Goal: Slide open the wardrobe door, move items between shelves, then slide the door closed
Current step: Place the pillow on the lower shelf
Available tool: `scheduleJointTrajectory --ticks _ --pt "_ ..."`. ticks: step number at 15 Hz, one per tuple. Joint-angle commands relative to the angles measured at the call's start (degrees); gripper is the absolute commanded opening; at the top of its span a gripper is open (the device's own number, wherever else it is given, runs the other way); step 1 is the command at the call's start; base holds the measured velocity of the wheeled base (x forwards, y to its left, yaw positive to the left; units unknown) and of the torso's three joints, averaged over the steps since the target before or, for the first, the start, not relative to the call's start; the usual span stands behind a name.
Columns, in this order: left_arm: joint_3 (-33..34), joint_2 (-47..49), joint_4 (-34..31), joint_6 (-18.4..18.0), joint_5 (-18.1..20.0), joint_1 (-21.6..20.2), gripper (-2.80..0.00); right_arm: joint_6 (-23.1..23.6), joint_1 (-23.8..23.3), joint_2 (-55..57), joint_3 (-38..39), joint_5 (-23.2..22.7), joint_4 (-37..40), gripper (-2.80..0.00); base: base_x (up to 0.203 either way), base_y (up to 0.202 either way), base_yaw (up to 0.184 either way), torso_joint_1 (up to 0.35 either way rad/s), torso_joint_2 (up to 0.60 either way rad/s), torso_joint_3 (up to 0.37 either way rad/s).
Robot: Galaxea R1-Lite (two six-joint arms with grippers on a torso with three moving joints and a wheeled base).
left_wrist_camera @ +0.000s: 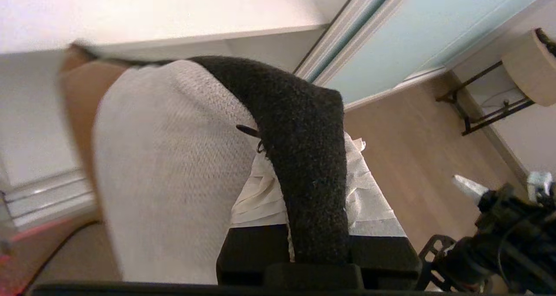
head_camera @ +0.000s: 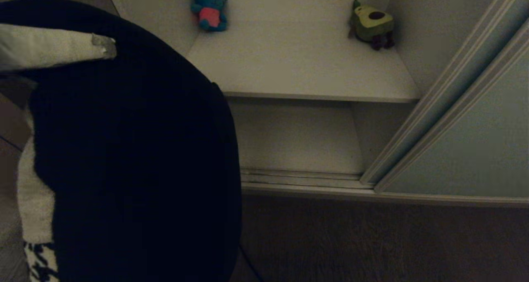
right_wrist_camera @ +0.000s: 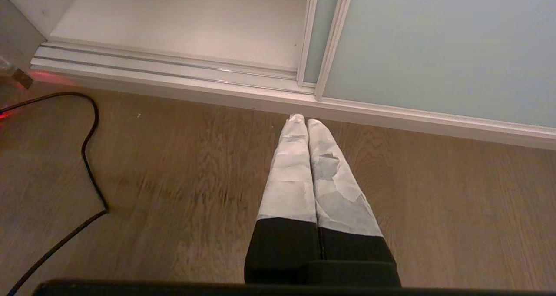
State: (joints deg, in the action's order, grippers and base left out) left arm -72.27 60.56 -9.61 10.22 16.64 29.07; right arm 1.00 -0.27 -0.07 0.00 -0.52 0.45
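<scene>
Black-edged cushion (left_wrist_camera: pixel 173 166) pinched in left claw (left_wrist_camera: pixel 304 226) | shelf (head_camera: pixel 306 67) ahead, door (head_camera: pixel 467 141) open | right claw (right_wrist_camera: pixel 302 120) clenched, parked.

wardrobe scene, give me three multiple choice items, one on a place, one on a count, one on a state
1. Where does the avocado plush toy sit?
A. on the floor track
B. at the back right corner of the upper shelf
C. on the lower shelf

2. How many plush toys are on the upper shelf?
A. one
B. two
C. four

3. What is the left gripper doing?
A. gripping the cushion
B. hanging empty
C. pushing the sliding wardrobe door

Answers:
1. B, it sits by the right wall at the back of that board.
2. B, the blue plush toy and the avocado one.
3. A, the cushion's dark edge runs between its fingers.
</scene>
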Motion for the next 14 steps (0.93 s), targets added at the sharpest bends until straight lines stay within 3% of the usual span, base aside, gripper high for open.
scheduleJointTrajectory --ticks 1,9,14 --pt "0.19 4.32 0.10 0.83 0.05 -0.02 -2.80 0.02 0.00 -0.01 0.26 0.00 -0.01 -2.80 0.000 0.000 0.000 0.000 0.00 0.000" --pt "-0.06 9.56 2.84 1.18 0.06 0.11 -2.80 0.04 0.00 -0.01 0.18 0.00 -0.01 -2.80 0.000 0.000 0.000 0.000 0.00 0.000" --pt "-0.86 13.75 7.98 1.12 -0.19 0.11 -2.80 0.04 0.00 -0.01 0.18 0.00 -0.01 -2.80 0.000 0.000 0.000 0.002 0.00 -0.147"
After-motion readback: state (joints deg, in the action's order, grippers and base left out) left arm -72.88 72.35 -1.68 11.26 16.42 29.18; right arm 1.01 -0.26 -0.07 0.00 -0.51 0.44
